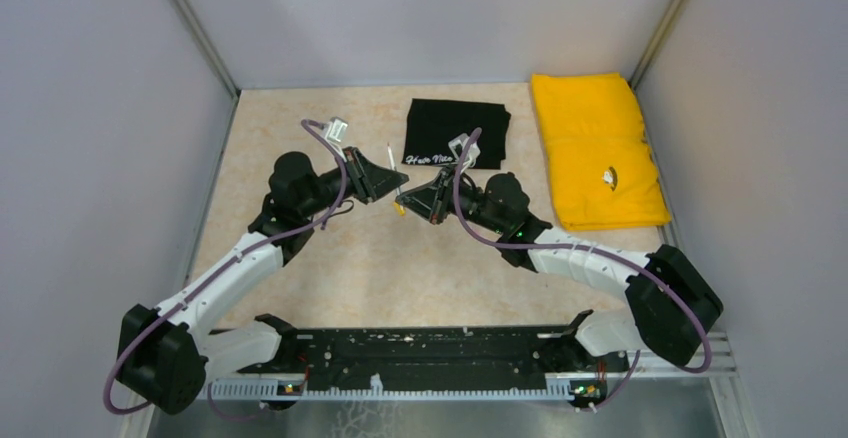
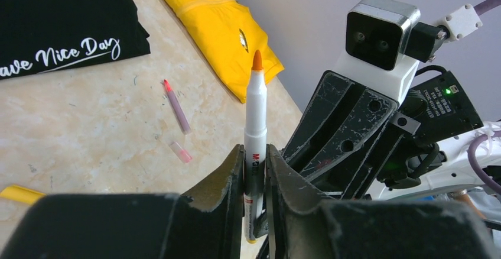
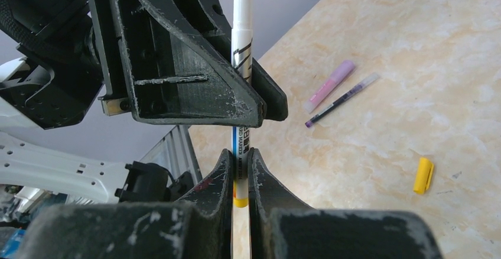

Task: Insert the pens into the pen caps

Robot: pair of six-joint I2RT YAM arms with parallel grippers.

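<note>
Above counter (image 1: 400,268), left tool (image 2: 255,170) and right tool (image 3: 239,164) both clamp white pen (image 2: 255,111); advise releasing one before capping.

top external: above and behind near edge, looking down, far, whole worktop (image 1: 400,268) | left wrist: close, faces far-right corner | right wrist: close, faces left edge | both wrists share white pen (image 2: 255,111)
</note>
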